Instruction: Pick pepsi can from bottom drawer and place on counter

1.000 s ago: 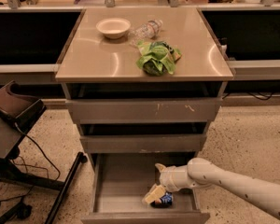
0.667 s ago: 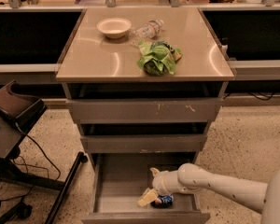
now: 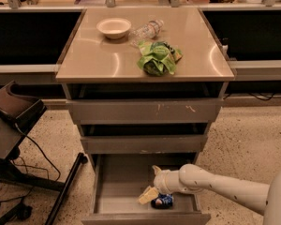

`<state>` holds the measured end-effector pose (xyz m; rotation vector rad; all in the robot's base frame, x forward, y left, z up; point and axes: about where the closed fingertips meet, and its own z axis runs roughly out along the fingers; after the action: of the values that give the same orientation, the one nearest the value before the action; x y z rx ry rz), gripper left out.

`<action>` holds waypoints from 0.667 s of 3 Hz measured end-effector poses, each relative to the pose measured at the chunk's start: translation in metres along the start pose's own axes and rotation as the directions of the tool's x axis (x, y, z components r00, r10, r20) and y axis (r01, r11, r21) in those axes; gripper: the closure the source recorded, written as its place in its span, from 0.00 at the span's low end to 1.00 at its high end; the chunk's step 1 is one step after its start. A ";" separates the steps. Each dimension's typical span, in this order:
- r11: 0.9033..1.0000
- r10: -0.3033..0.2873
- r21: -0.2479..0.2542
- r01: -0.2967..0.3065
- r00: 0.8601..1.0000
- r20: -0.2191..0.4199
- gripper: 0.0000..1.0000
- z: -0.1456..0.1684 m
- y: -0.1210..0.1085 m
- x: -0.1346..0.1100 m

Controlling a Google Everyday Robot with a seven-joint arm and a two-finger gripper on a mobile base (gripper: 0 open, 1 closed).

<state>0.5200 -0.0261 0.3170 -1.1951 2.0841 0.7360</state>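
Claw point(image 3: 150, 183) low inside the open bottom drawer point(image 3: 119, 187). Fingers spread wide, one up, one down, nothing between them. Pepsi can point(image 3: 162, 201) lies on its side on the drawer floor by the front wall, just beside the lower finger, right of the claw and partly under the wrist. Long axis seems to run along the drawer front. Pale logo patch shows; no lettering readable. Desk point(image 3: 98, 60) above carries bowl point(image 3: 113, 27), water bottle point(image 3: 147, 30), green bag point(image 3: 158, 57).
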 end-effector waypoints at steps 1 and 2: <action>0.998 0.015 0.058 -0.014 0.999 -0.029 0.00 -0.001 -0.007 0.004; 0.986 0.058 0.163 -0.034 0.988 -0.145 0.00 -0.019 -0.012 0.008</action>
<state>0.5234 -0.0492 0.3216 -1.1473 2.2535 0.5014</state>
